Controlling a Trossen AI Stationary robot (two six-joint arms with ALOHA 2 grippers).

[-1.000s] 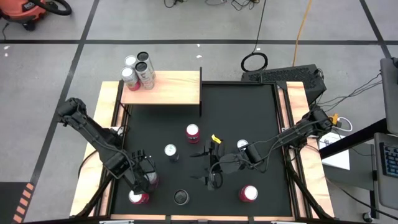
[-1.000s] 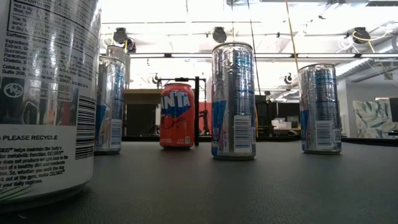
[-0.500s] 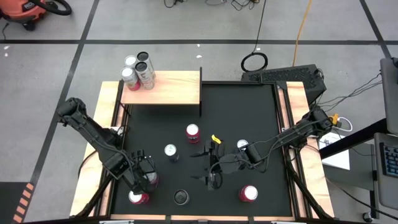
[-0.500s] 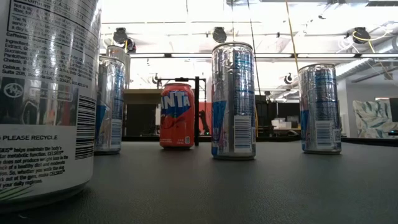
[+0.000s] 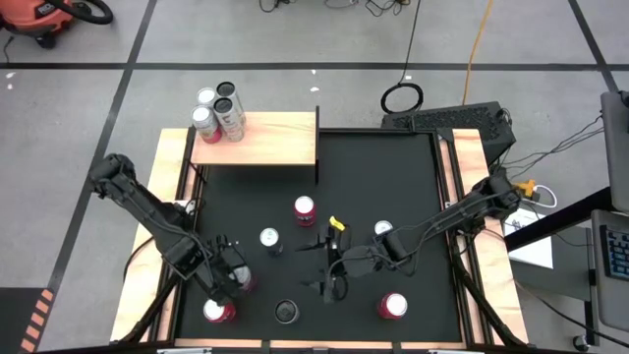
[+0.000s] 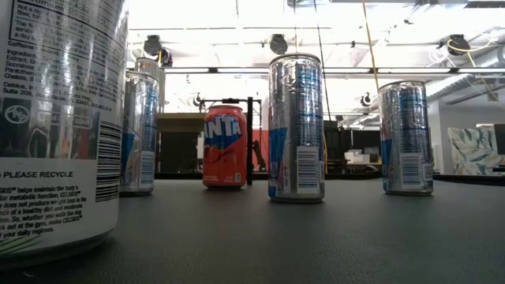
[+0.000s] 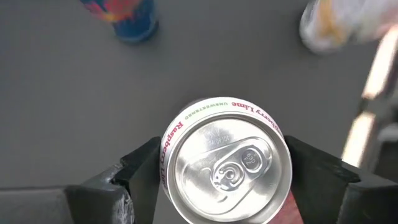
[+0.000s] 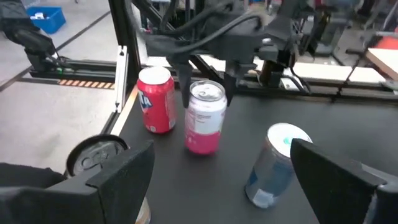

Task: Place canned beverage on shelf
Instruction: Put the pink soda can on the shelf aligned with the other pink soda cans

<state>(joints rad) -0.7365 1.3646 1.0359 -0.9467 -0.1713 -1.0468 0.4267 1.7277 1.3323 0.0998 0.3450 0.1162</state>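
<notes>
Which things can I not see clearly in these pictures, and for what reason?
- High view: the can under the left gripper is mostly hidden by that gripper.
- Left wrist view: the pink can shows only its top; whether the fingers touch it cannot be told.
- Low view: the shelf is too dark to make out; neither arm appears.

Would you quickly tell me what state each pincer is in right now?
Left pincer: shut on the Raspberry Lime can, a finger at each side.
Right pincer: open, holding nothing, low over the black mat.
</notes>
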